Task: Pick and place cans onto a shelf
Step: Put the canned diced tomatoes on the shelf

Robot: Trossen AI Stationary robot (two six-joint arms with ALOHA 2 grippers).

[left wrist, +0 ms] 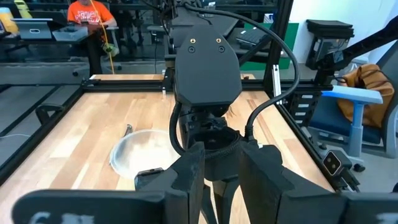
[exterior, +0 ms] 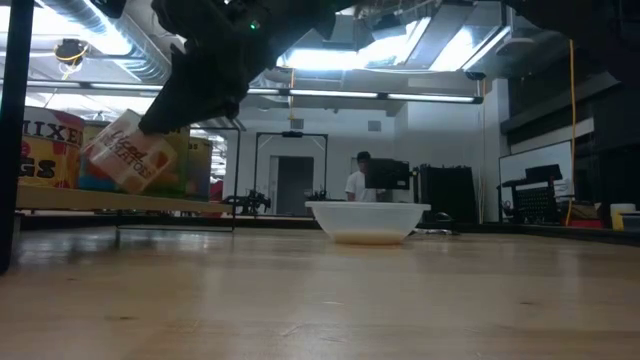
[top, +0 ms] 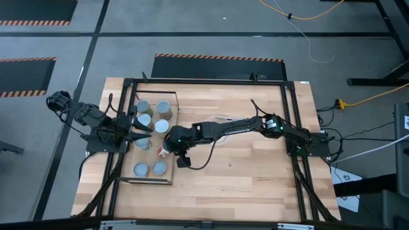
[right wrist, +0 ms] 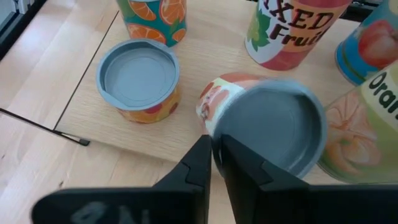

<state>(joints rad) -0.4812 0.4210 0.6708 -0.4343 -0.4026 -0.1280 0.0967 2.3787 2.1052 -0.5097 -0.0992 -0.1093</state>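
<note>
- Left arm: dark, jointed links with black cables looping at its 9 o'clock end, seen from above.
- Right arm: long, dark and slender, showing a green light near the wrist and pale lettering along one link; a black cable is trailing beside it.
- Right arm's wrist housing: matte black, rounded box bearing two brass-coloured screws at 12 o'clock; thick black cables are curving from both sides.
- Right gripper: black, angular, wedge-shaped fingers.
</note>
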